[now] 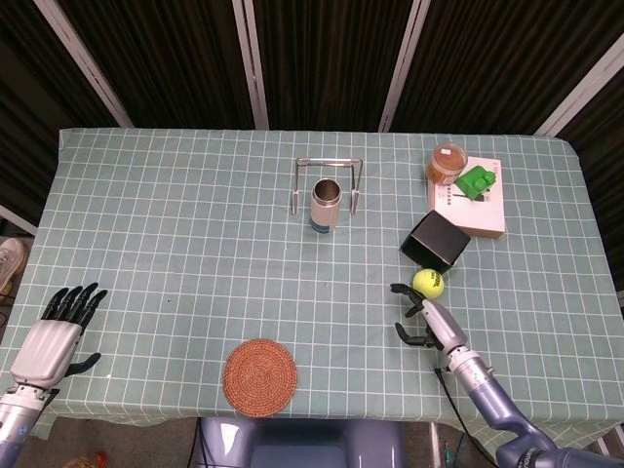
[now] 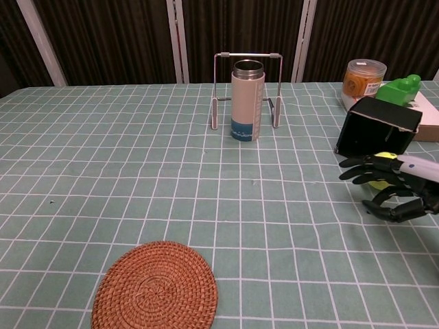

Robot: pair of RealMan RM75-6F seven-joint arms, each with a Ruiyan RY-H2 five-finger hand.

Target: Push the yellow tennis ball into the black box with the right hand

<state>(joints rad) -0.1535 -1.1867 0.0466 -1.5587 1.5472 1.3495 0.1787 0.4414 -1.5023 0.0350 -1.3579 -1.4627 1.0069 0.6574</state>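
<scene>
The yellow tennis ball [image 1: 427, 283] lies on the tablecloth just in front of the black box [image 1: 435, 242], whose open side faces the ball. In the chest view the ball [image 2: 381, 159] is mostly hidden behind my right hand [image 2: 391, 186]. My right hand [image 1: 425, 317] sits just in front and left of the ball, fingers spread and touching or nearly touching it, holding nothing. My left hand [image 1: 57, 330] rests open near the table's front left corner.
A steel tumbler [image 1: 325, 206] stands in a wire rack [image 1: 329, 182] mid-table. A woven coaster [image 1: 259, 377] lies near the front edge. An orange-lidded jar [image 1: 447, 162] and a green block [image 1: 477, 181] on a white box [image 1: 472, 207] sit behind the black box.
</scene>
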